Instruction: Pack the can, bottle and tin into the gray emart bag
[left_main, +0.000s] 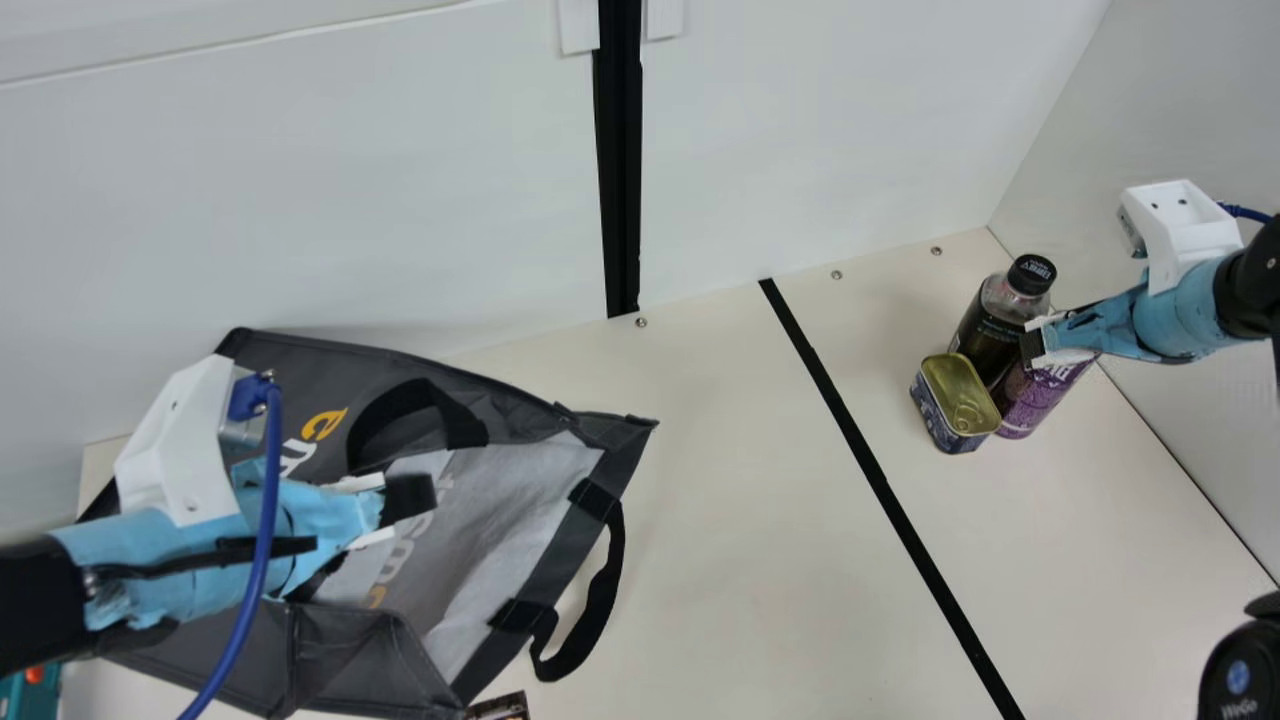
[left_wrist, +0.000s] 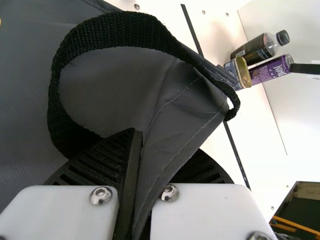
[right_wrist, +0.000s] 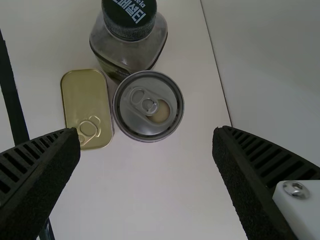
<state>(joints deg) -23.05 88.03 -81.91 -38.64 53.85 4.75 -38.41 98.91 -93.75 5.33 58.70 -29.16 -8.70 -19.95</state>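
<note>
Standing at three o'clock in the main view, the purple can (left_main: 1035, 403) is close beside the tin (left_main: 955, 395), which lies to its nine o'clock, and the bottle (left_main: 985, 335), at its eleven. The right fingers (right_wrist: 45, 170) are spread above the can's near side. Closing there off-centre, they could shove the can into its neighbours and topple the tall bottle. Past the black strip (left_main: 860, 445) on the surface (left_main: 720, 500), at eight o'clock, the gray emart bag (left_main: 510, 500) slumps; the left fingers (left_wrist: 100, 165) pinch its fabric edge. Should that thin fold slip, the limp mouth might sag and block the packing.
</note>
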